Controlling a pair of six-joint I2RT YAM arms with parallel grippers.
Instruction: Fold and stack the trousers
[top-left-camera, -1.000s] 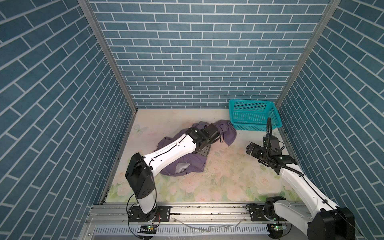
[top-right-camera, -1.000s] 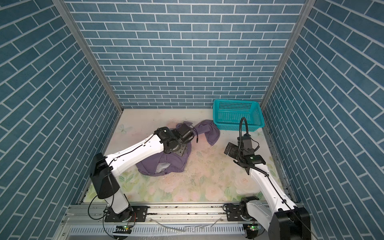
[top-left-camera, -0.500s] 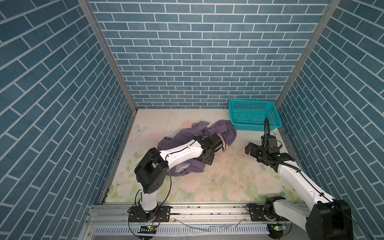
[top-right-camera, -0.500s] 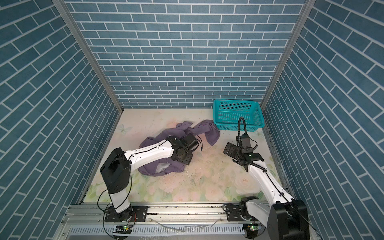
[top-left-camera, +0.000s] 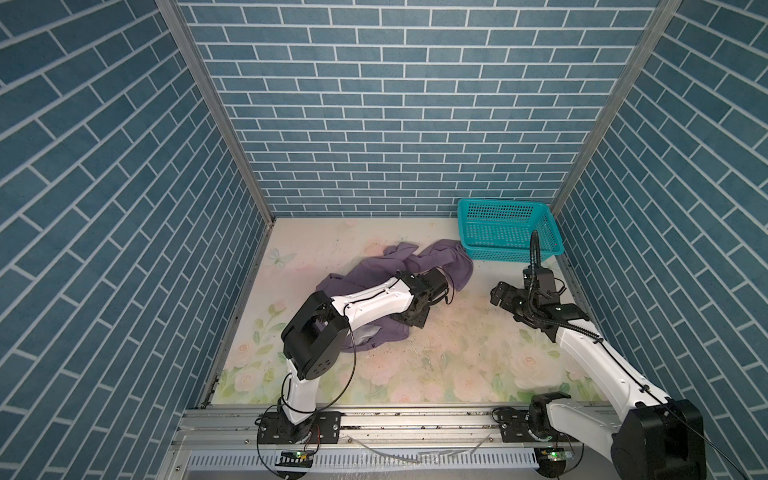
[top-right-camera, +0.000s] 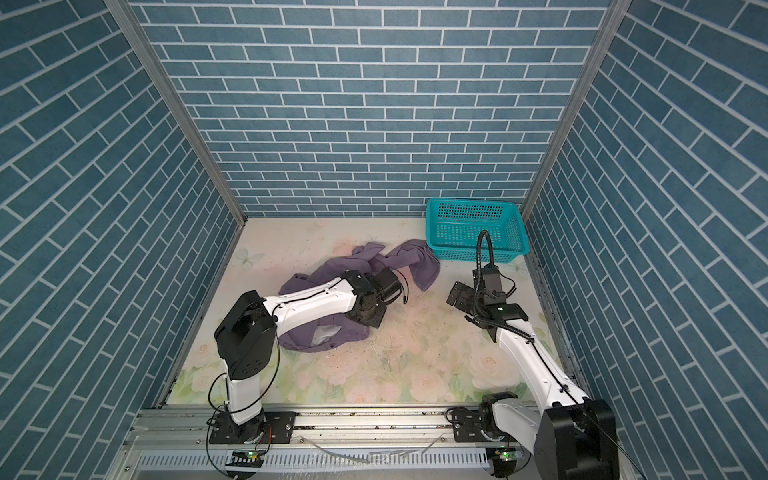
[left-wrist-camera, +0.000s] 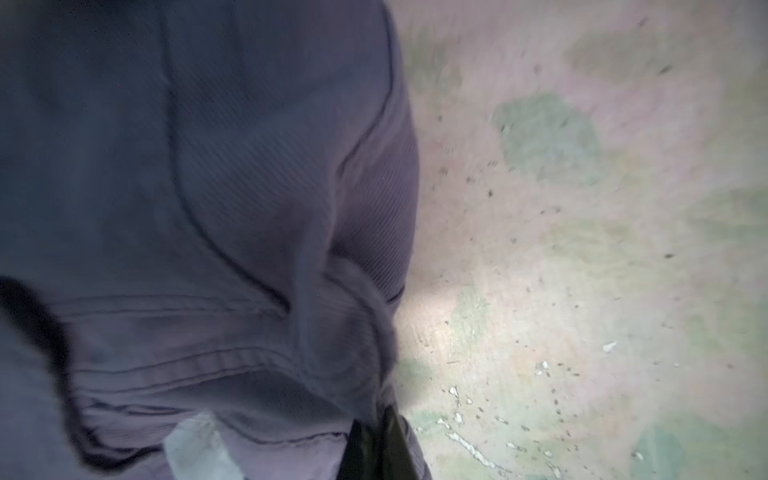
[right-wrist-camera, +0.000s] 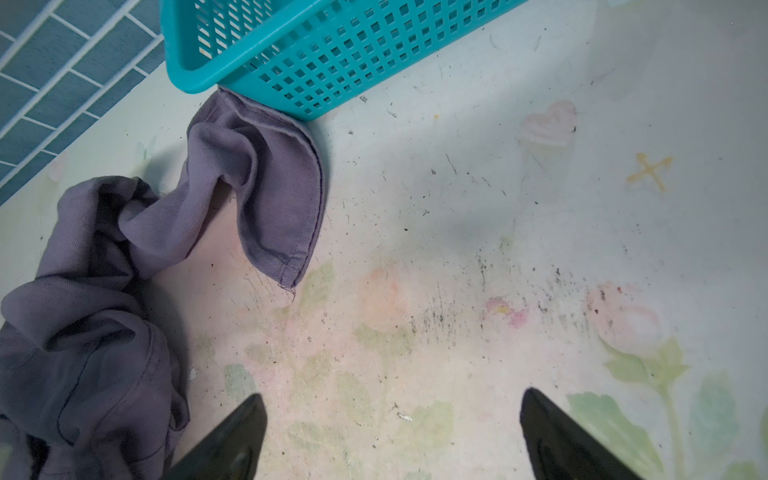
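Clearly soft and limp, the trousers (top-left-camera: 451, 262) lie crumpled on the mat (top-left-camera: 457, 357), one leg against the basket (top-left-camera: 509, 250). Left gripper (left-wrist-camera: 376, 446) pinches a seamed fold; right gripper (right-wrist-camera: 392, 413) hangs spread. Hems or waistband likely hold best.

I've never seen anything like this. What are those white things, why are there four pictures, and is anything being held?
Those are two robot arms, each ending in a two-fingered gripper. Two pictures look down from overhead, side by side like a pair of eyes. The other two come from small cameras on each arm's wrist. On the flowery table lie crumpled purple trousers, with one leg end touching the corner of a teal basket that looks empty. The left gripper is shut on the trousers' edge. The right gripper hangs open over bare table, holding nothing.
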